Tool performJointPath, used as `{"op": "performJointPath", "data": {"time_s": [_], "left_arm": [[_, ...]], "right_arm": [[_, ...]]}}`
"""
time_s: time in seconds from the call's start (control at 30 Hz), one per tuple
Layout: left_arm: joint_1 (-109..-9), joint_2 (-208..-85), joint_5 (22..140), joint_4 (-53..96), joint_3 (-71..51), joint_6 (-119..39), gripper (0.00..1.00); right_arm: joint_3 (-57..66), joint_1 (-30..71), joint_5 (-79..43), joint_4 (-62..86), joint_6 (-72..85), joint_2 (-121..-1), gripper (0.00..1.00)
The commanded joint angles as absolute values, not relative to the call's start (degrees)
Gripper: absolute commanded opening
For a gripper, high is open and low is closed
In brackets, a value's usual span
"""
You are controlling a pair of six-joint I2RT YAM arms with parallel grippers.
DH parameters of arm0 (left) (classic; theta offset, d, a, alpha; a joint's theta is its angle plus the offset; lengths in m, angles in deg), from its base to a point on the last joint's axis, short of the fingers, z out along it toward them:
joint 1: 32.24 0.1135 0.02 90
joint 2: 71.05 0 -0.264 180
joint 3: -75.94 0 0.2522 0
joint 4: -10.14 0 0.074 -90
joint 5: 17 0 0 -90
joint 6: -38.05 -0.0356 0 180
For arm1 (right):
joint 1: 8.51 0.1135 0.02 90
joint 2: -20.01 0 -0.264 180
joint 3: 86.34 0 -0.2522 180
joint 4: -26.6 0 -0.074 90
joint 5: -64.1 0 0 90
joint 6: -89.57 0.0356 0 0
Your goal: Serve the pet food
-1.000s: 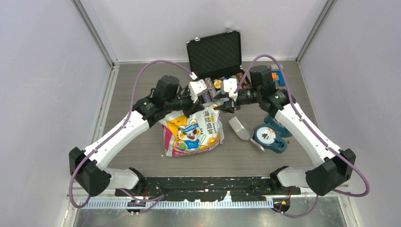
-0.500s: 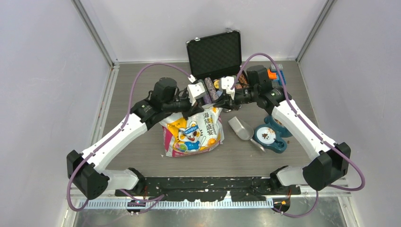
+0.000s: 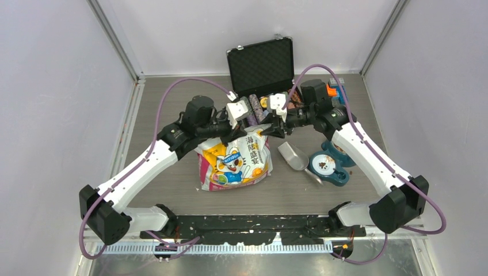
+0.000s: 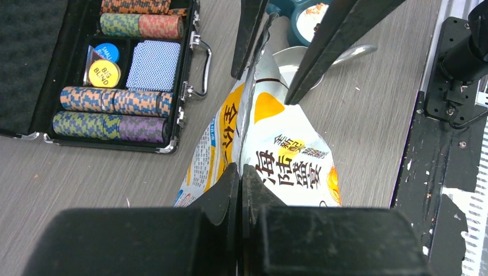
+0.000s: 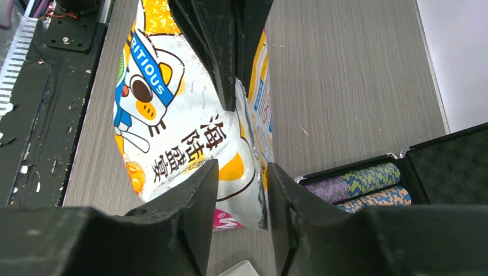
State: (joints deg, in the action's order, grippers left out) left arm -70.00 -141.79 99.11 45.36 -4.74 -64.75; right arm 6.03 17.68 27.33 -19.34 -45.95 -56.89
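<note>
Pet food (image 3: 324, 165): small brown and tan nuggets, only a thin scatter of them, loose on the pale inside of the bowl.
Where: in the teal bowl (image 3: 337, 176) on the table (image 3: 172, 190), right of the cartoon-cat bag (image 3: 233, 164) and just beyond the scoop (image 3: 292, 156). Whether there is any inside the bag cannot be seen.
Left gripper (image 4: 240, 171): fingers pressed together with no gap, pinching the left end of the bag's top edge.
Right gripper (image 5: 242, 168): fingers a narrow way apart, straddling the right end of the same top edge. A gap shows on either side of the foil, so it is not clamped.
Bag: standing up, printed face toward the arm bases, top seam stretched between the two grippers.
Changed since a second ago: the right gripper's fingers are a little closer together. The left arm's elbow has swung a little further left. Bag, scoop and bowl lie where they did.
Counts: two arms, one bag, one metal scoop, one double bowl, one open case. In the case, four rows of poker chips (image 4: 115, 101) show in the left wrist view.
</note>
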Motion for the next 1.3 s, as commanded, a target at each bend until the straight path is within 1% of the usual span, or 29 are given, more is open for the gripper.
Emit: {"op": "performJointPath", "data": {"time_s": [0.0, 0.07, 0.13, 0.2, 0.37, 0.4, 0.47, 0.53, 0.57, 0.6, 0.63, 0.67, 0.7, 0.77, 0.83, 0.93, 1.1, 1.17, 1.2, 1.27], "left_arm": [[-68.92, -139.13, 101.37, 39.64, -6.35, -65.75, 0.0], [-68.93, -139.41, 101.81, 39.64, -6.53, -65.71, 0.0], [-68.93, -139.64, 102.73, 39.57, -6.56, -65.68, 0.0], [-68.94, -139.9, 103.72, 39.4, -6.68, -65.17, 0.0], [-68.96, -140.46, 107.4, 38.88, -7.16, -64.38, 0.0], [-68.96, -140.54, 107.63, 38.85, -7.25, -64.23, 0.0], [-68.95, -140.51, 107.47, 38.85, -7.36, -64.0, 0.0], [-68.89, -140.35, 107.53, 38.85, -7.22, -63.91, 0.0], [-68.99, -140.31, 107.6, 38.84, -7.22, -63.91, 0.0], [-68.91, -140.2, 107.69, 38.88, -7.11, -63.91, 0.0], [-68.94, -140.09, 107.71, 38.88, -7.02, -63.91, 0.0], [-68.96, -140.08, 107.71, 38.93, -6.93, -63.91, 0.0], [-68.94, -140.08, 107.69, 38.87, -6.93, -63.77, 0.0], [-68.94, -140.14, 107.63, 38.91, -6.95, -63.71, 0.0], [-68.94, -140.12, 107.08, 39.1, -6.91, -63.73, 0.0], [-69.01, -139.59, 104.53, 39.44, -6.59, -64.16, 0.0], [-68.93, -137.99, 97.26, 40.66, -5.46, -66.61, 0.0], [-68.9, -137.22, 93.33, 40.43, -4.57, -67.32, 0.0], [-68.95, -136.77, 91.3, 39.24, -3.56, -67.49, 0.0], [-68.11, -135.89, 90.33, 36.6, -1.52, -67.58, 0.0]], "right_arm": [[6.29, 17.95, 30.14, -19.09, -46.58, -53.7, 0.47], [6.37, 17.94, 29.17, -20.45, -47.98, -53.95, 0.54], [6.41, 17.94, 30.07, -20.43, -48.24, -54.35, 0.57], [6.09, 17.94, 32.84, -19.34, -47.02, -55.23, 0.58], [6.29, 18.65, 40.92, -10.42, -40.21, -58.53, 0.58], [6.01, 19.13, 41.7, -10.13, -39.79, -59.12, 0.55], [4.91, 19.96, 41.51, -10.21, -39.62, -60.42, 0.53], [4.29, 20.57, 40.69, -10.42, -39.77, -61.79, 0.48], [3.96, 20.75, 40.3, -10.66, -39.79, -62.07, 0.43], [3.7, 20.75, 40.16, -10.91, -39.84, -62.56, 0.4], [3.19, 20.76, 39.99, -11.71, -40.0, -62.71, 0.32], [2.82, 20.76, 39.96, -11.96, -40.18, -63.0, 0.28], [2.73, 20.76, 39.96, -12.01, -40.17, -63.07, 0.19], [2.93, 20.76, 39.84, -11.03, -39.33, -62.97, 0.07], [3.29, 20.8, 39.36, -11.03, -39.36, -62.44, 0.05], [4.14, 20.76, 36.85, -12.13, -40.32, -60.79, 0.05], [4.83, 18.88, 23.11, -15.37, -41.15, -58.04, 0.06], [3.59, 16.77, 20.95, -21.69, -44.17, -57.31, 0.05], [2.42, 14.99, 19.7, -27.14, -45.11, -57.14, 0.05], [2.66, 11.62, 18.52, -31.61, -46.79, -55.96, 0.05]]}}
